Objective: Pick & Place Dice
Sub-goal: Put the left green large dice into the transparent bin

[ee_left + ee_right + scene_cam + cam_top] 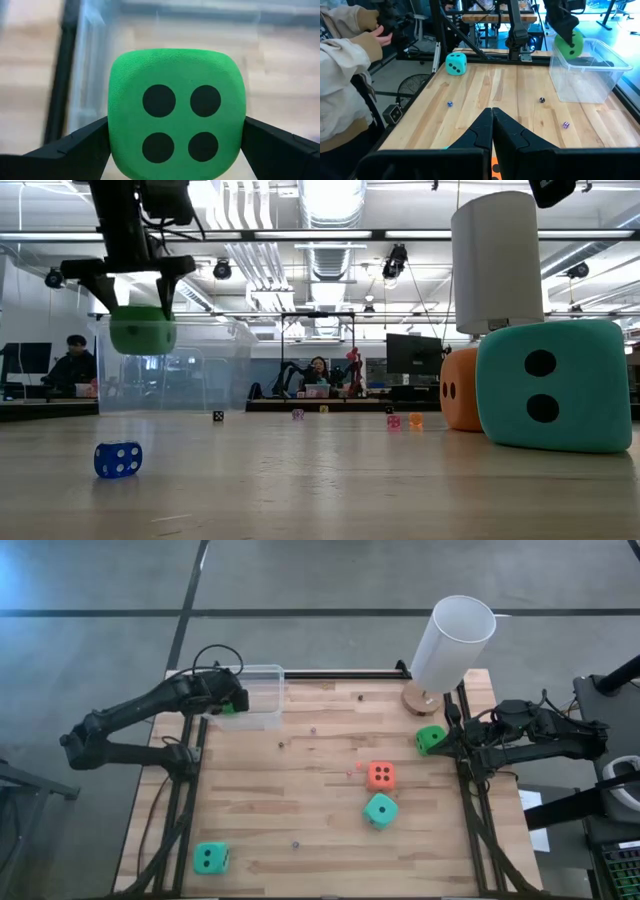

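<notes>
Held a green die (175, 112) between the wide-set fingers of the left gripper (140, 305), pressed against both its sides, four-pip face turned to the wrist camera. Hung clear of the table (320, 840), over the near wall of the clear plastic tub (262, 675) at the far left corner; could not tell from any view whether inside the rim or just at its edge.

Rested at the right edge of the table with the right gripper (492, 117) clenched on nothing — fingers pressed flat together.

Left four more dice on the wood: a second green die (431, 739) just beside the right gripper, an orange die (380, 775) near the middle, a teal die (380, 810) just in front of the orange one — near it, contact not clear — and a second teal die (210, 858) well apart at the near left corner.

Stood tilted in the overhead view at the far right: a tall white cylinder (450, 640). Also lay scattered among the dice a few tiny ones, among them a small blue die (118, 459).
</notes>
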You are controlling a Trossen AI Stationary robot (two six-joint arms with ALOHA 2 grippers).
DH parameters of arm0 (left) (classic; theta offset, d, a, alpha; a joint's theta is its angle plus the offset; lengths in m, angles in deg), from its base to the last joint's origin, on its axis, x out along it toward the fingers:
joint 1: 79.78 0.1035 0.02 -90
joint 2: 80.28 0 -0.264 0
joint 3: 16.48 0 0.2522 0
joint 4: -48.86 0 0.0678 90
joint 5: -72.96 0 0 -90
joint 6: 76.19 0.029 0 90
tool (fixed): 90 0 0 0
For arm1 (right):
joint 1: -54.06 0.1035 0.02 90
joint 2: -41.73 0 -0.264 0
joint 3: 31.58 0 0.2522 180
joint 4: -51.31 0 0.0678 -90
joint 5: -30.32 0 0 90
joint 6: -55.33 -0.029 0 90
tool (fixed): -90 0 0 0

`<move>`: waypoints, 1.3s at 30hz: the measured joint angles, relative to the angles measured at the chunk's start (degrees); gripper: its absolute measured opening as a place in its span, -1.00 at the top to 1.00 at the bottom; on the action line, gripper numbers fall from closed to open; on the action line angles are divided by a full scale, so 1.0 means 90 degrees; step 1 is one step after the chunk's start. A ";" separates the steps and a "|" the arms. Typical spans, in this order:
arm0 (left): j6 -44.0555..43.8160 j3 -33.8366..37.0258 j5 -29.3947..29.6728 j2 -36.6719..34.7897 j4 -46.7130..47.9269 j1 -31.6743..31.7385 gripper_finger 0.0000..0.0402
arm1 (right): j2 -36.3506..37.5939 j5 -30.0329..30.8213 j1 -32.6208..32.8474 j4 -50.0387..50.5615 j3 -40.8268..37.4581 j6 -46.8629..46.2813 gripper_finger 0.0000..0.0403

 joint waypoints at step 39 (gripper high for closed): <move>0.0179 -0.0216 0.0222 0.0000 -0.0049 0.0000 -0.96 | 0.0000 0.0000 0.0002 -0.0001 0.0000 0.0000 0.96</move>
